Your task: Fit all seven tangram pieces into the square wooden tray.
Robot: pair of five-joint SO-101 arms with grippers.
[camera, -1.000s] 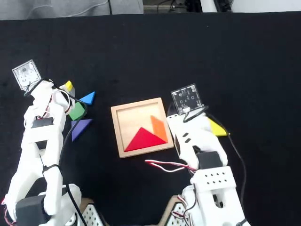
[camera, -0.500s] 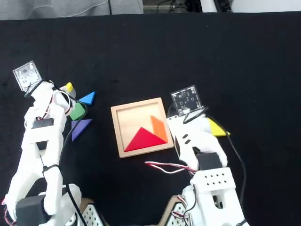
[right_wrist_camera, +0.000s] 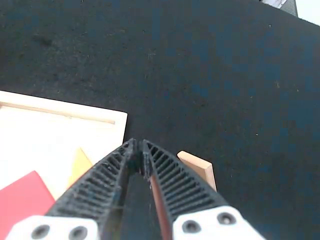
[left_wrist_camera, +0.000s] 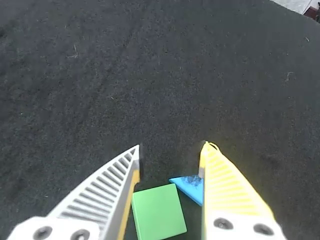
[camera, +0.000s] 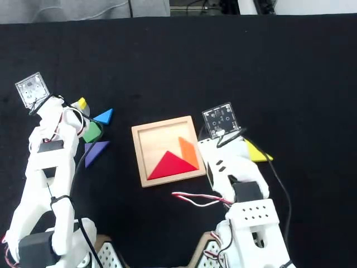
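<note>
Currently right gripper, jaws pinched together, sits over the wooden tray rim beside the flat orange parallelogram, long axis along that rim; left gripper spread around green square.

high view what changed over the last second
The right arm barely moved, its end effector shut. The left arm, the red triangle and orange piece in the tray, and the yellow triangle stayed put.
</note>
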